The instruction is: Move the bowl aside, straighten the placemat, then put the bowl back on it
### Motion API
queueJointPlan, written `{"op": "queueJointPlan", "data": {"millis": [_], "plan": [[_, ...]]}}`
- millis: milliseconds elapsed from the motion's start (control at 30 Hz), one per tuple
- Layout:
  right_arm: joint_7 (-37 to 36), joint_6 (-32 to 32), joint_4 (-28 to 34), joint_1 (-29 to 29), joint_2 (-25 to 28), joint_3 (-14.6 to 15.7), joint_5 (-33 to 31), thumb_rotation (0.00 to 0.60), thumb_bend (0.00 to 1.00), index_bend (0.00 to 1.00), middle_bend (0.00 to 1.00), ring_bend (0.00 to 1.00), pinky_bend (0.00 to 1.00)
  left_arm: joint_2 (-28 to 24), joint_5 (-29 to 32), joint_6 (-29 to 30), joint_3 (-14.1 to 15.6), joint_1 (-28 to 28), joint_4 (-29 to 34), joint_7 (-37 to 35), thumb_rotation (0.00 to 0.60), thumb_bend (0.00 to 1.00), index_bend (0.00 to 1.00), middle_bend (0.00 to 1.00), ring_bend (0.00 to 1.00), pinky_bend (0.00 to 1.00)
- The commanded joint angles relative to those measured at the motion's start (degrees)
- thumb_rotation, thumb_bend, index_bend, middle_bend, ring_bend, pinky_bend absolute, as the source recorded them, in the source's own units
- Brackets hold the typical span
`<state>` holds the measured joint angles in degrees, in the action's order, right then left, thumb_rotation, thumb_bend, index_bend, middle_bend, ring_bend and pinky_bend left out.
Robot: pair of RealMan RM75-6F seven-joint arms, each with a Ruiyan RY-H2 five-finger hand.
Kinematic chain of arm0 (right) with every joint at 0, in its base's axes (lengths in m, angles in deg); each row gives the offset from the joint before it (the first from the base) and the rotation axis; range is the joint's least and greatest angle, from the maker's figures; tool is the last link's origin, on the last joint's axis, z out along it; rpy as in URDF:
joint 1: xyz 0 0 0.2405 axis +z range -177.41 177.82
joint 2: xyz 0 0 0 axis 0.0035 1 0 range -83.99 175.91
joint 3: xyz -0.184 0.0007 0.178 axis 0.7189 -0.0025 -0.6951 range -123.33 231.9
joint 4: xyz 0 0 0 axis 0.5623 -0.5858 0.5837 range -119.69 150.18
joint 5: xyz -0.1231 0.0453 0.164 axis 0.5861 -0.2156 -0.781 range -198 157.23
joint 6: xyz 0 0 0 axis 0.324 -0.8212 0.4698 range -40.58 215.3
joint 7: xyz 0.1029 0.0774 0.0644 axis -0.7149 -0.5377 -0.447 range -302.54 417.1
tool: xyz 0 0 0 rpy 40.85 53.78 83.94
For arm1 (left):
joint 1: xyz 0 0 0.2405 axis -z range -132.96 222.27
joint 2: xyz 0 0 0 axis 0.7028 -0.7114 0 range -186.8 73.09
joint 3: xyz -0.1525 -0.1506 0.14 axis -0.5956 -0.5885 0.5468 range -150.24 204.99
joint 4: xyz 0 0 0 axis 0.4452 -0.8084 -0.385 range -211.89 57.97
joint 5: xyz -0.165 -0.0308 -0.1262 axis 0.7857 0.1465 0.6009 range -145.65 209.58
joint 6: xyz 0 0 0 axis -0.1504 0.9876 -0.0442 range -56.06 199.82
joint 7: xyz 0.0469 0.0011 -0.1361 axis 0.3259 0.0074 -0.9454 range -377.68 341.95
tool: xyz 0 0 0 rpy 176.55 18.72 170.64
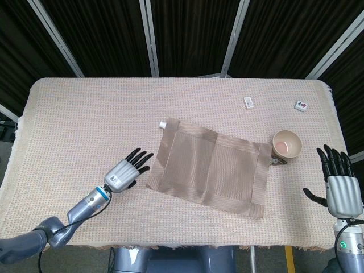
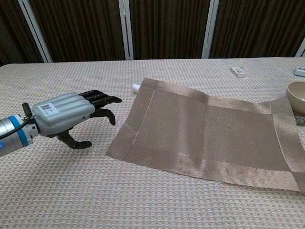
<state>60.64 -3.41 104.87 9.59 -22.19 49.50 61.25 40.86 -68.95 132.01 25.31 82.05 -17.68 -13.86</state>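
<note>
Reaching from the near left, the left hand (image 1: 126, 173) hovers with fingers spread and empty just beside the placemat (image 1: 211, 168), which lies skewed on the table (image 1: 85, 114). Near right, the right hand (image 1: 340, 190) is released, holding nothing. Farther right, the bowl (image 1: 286, 145) stands off the mat's edge: moved aside, straightening and return left.

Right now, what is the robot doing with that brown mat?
The robot's left hand reaches toward the left edge of the crooked placemat, fingers apart, holding nothing. The bowl sits on the table just off the mat's right side. The right hand waits open near the table's right edge.
</note>
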Motion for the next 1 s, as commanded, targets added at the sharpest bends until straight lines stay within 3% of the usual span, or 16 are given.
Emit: {"op": "queueJointPlan", "data": {"millis": [33, 467, 633, 867, 1000], "plan": [[-0.4, 0.5, -0.4, 0.0, 0.1, -0.5, -0.3, 0.600, 0.00, 0.00, 0.00, 0.00, 0.00, 2.1, -0.3, -1.1, 0.4, 2.0, -2.6, -0.9, 0.600, 0.30, 0.29, 0.00, 0.00, 0.00], [-1.0, 0.5, 0.6, -0.7, 0.7, -1.3, 0.3, 0.600, 0.00, 0.00, 0.00, 0.00, 0.00, 6.4, 0.4, -2.5, 2.0, 4.2, -5.6, -0.1, 0.600, 0.30, 0.29, 0.00, 0.00, 0.00], [-1.3, 0.4, 0.8, -1.0, 1.0, -1.6, 0.6, 0.600, 0.00, 0.00, 0.00, 0.00, 0.00, 7.4, 1.2, -2.9, 2.2, 4.6, -5.9, 0.5, 0.600, 0.36, 0.31, 0.00, 0.00, 0.00], [-1.7, 0.4, 1.2, -1.3, 1.3, -1.9, 1.2, 0.600, 0.00, 0.00, 0.00, 0.00, 0.00, 7.7, 1.9, -2.6, 2.6, 5.0, -5.2, 1.0, 0.600, 0.48, 0.39, 0.00, 0.00, 0.00], [-1.9, 0.3, 1.4, -1.5, 1.4, -2.0, 1.6, 0.600, 0.00, 0.00, 0.00, 0.00, 0.00, 7.9, 2.4, -2.1, 2.5, 5.1, -4.7, 0.5, 0.600, 0.51, 0.48, 0.00, 0.00, 0.00]]}}
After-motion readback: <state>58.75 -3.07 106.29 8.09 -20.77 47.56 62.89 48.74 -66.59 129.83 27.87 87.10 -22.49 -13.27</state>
